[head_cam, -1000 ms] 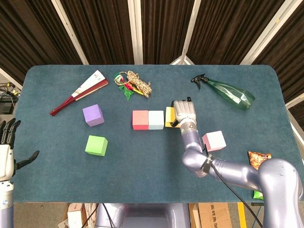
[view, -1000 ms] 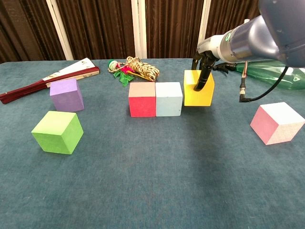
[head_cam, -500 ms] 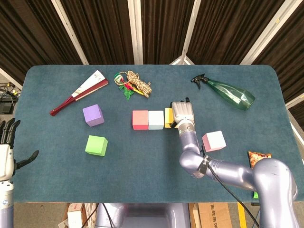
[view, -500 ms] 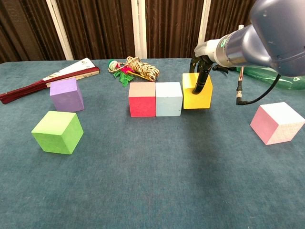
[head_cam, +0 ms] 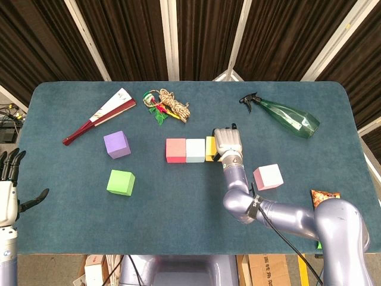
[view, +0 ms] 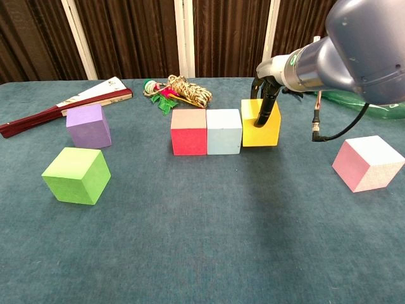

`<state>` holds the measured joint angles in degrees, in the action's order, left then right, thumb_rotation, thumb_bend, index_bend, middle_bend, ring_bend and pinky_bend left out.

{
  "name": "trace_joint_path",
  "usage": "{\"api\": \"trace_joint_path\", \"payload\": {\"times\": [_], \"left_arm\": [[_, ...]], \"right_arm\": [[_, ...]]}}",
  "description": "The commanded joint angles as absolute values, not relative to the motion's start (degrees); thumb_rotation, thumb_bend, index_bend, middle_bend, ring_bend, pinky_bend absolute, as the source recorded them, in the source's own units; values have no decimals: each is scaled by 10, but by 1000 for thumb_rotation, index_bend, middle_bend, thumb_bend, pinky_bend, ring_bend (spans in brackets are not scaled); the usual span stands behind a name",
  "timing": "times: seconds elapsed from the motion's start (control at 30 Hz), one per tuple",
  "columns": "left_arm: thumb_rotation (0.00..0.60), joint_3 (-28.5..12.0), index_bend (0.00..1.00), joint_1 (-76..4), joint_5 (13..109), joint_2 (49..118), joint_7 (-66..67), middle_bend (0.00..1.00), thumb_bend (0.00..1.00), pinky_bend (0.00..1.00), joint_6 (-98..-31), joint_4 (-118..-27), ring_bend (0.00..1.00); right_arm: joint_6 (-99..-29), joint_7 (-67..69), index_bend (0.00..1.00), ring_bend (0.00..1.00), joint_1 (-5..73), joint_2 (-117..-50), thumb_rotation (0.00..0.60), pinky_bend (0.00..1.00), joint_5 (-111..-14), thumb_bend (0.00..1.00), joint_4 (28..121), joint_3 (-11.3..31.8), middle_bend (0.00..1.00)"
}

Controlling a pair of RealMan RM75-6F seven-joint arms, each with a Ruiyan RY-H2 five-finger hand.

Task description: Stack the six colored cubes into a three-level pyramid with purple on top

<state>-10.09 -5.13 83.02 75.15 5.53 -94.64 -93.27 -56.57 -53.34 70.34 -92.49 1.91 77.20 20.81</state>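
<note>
A red cube [head_cam: 175,150] and a light blue cube [head_cam: 195,150] stand side by side mid-table. The yellow cube [head_cam: 209,148] is just right of the blue one, nearly touching it [view: 253,134]. My right hand [head_cam: 227,143] lies over the yellow cube and grips it from above, fingers [view: 267,109] hanging down its front face. The purple cube [head_cam: 116,145] and the green cube [head_cam: 121,182] rest at the left, the pink cube [head_cam: 268,177] at the right. My left hand [head_cam: 9,185] hangs off the table's left edge, fingers apart, holding nothing.
A folded fan [head_cam: 98,116], a rope bundle [head_cam: 168,106] and a green spray bottle [head_cam: 286,118] lie along the far side. A snack packet [head_cam: 324,198] sits at the near right edge.
My right hand has carried the yellow cube leftward and down, closing its gap to the light blue cube. The left hand and the other cubes have not moved.
</note>
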Motion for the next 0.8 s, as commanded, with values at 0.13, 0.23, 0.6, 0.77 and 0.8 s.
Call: {"api": "trace_joint_path", "payload": {"times": [0.13,0.23,0.6,0.77,0.8], "left_arm": [[600,-100,125,-52,829,752,57,56,166,0,-944,-932,0],[600,-100,125,-52,830,752,57,56,166,0,-943,-932,0],[600,-101,126,-52,829,751,55,55,166,0,-944,-932,0],[600,-101,126,-52,828,752,56,55,166,0,-944,-931,0],[600,-101,126,-52,828,752,56,55,166,0,-944,-931,0]], "right_arm": [[-562,-533,403,224,703,-925,600,3,16,250,774,208,372],[-563,-532,403,224,704,-928,600,3,15,250,772,209,373],[-562,-529,403,224,705,-936,600,3,14,250,759,211,373],[-563,-535,403,224,705,-942,600,3,12,250,748,207,372],[-563,-535,403,224,705,-942,600,3,12,250,747,207,372]]}}
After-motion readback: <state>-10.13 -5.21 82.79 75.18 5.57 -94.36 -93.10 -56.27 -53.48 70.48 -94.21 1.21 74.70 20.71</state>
